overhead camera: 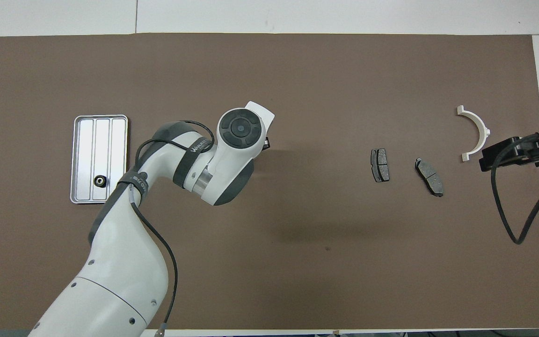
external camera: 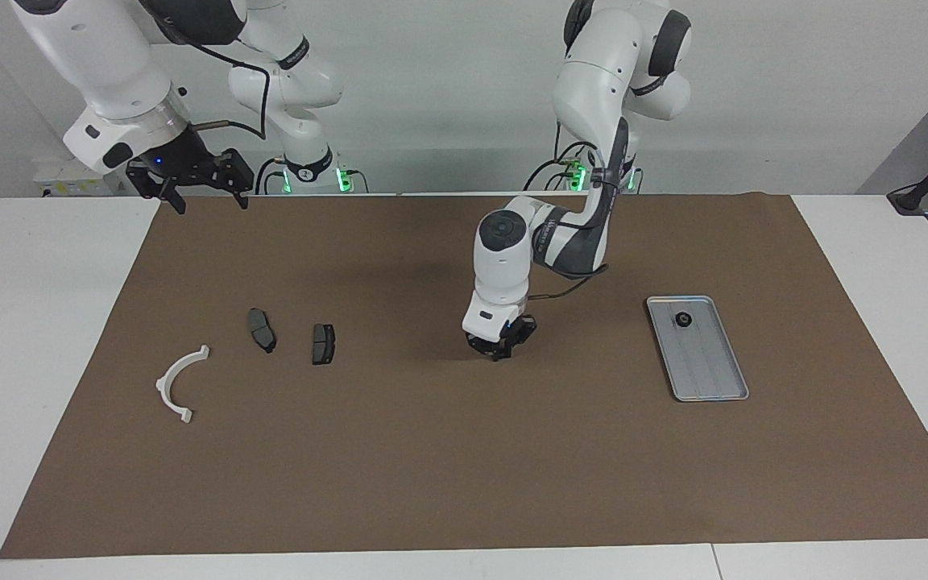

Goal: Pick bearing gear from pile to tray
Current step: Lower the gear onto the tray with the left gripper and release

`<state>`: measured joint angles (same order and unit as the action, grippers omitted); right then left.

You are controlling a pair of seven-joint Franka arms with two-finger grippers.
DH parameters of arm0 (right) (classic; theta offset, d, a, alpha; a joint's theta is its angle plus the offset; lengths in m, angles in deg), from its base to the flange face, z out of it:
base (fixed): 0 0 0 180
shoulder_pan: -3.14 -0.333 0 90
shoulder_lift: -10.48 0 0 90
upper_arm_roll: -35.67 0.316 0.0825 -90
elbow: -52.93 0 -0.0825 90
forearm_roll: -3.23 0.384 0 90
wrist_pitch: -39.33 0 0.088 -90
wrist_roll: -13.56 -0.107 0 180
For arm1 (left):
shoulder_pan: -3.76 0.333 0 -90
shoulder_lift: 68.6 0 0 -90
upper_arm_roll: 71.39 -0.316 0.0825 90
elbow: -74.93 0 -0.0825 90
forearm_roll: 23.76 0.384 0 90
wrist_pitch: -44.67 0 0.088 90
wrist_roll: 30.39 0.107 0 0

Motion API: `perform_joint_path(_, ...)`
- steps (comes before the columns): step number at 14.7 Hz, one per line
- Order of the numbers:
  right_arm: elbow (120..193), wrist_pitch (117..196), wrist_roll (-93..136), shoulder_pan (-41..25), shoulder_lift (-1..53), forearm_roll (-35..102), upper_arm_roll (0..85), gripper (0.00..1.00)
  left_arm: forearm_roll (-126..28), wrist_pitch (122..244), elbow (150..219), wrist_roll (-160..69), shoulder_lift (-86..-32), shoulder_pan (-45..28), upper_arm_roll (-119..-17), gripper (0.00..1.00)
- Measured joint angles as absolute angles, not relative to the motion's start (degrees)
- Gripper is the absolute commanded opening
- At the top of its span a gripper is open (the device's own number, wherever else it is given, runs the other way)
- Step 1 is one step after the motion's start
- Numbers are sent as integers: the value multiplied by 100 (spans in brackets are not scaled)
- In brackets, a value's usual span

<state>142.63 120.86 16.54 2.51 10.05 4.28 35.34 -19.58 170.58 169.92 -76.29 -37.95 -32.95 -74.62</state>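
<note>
Left hand (external camera: pixel 499 352) low over the brown mat (external camera: pixel 464 451), fingers together; what it grips, cannot tell. Right hand (external camera: pixel 198 187) raised, fingers apart. One bearing gear (external camera: pixel 683 320) lies in tray (external camera: pixel 714 387).

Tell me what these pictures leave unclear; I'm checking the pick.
- Anything between the left gripper's jaws: facing view, too small; overhead, the arm covers it.
- Black piece in the tray: too small to identify in either view.
- Right gripper: overhead view, partly cut off by the edge.
</note>
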Motion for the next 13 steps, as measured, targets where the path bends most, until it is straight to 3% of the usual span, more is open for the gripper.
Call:
perform_joint_path(3, 14280, 12249, 1654, 245, 1005, 409, 3550, 100, -2092, 16023, 16915, -6144, -4200, -2431, -7476, 0)
perform_joint_path(7, 14307, 13055, 1654, 224, 1013, -41, 3566, 100, -2409, 15105, 17078, -3639, -5099, -858, -7505, 0)
perform_joint_path(10, 14308, 13185, 1586, 224, 1013, -55, 3567, 100, -2440, 15447, 17630, -2713, -5340, -205, -7500, 0)
perform_joint_path(13, 14319, 13157, 1028, 216, 1013, -52, 3670, 100, -2452, 16592, 18534, -2537, -5370, -98, -7482, 0)
